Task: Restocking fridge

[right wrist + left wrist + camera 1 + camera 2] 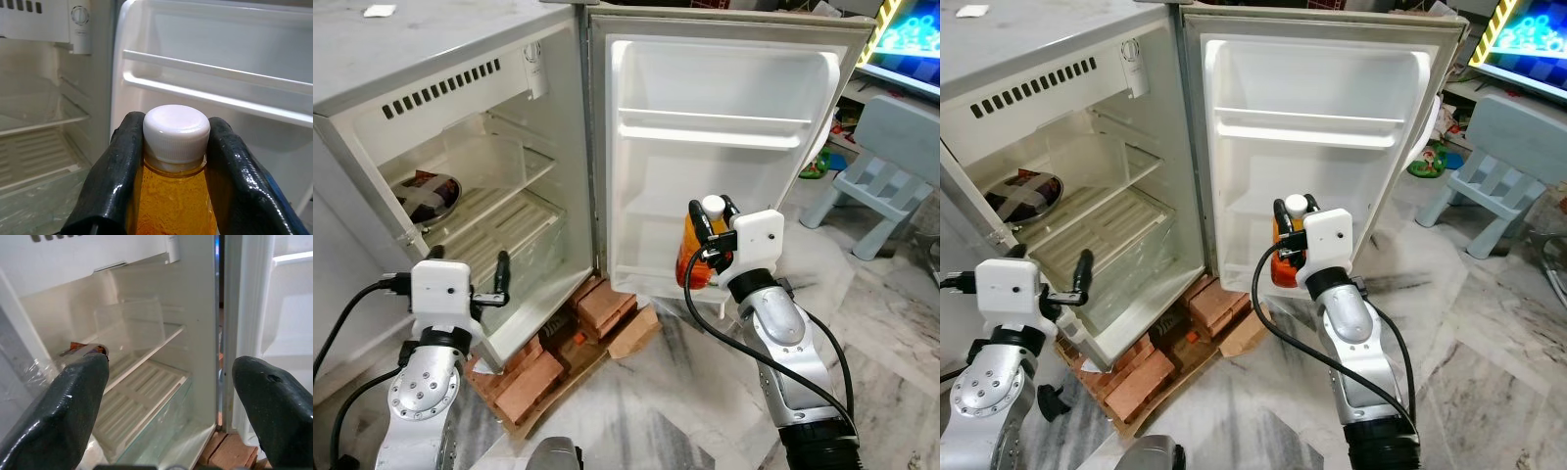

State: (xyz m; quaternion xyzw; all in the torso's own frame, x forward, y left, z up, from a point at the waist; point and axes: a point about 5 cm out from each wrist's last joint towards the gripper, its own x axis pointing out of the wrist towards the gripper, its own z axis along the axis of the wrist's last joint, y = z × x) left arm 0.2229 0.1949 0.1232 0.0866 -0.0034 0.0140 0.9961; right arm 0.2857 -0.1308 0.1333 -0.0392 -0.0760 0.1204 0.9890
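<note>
Right gripper [710, 235] holds an upright orange bottle [171, 205] before the open fridge door [724, 88], fingers [112, 171] clamped just under its white cap [176, 132]. Left gripper [171, 406] faces the fridge shelves [142, 396], fingers apart, empty. Risk: the grip is high, so the bottle may swing or catch the door rail [715, 132].
</note>
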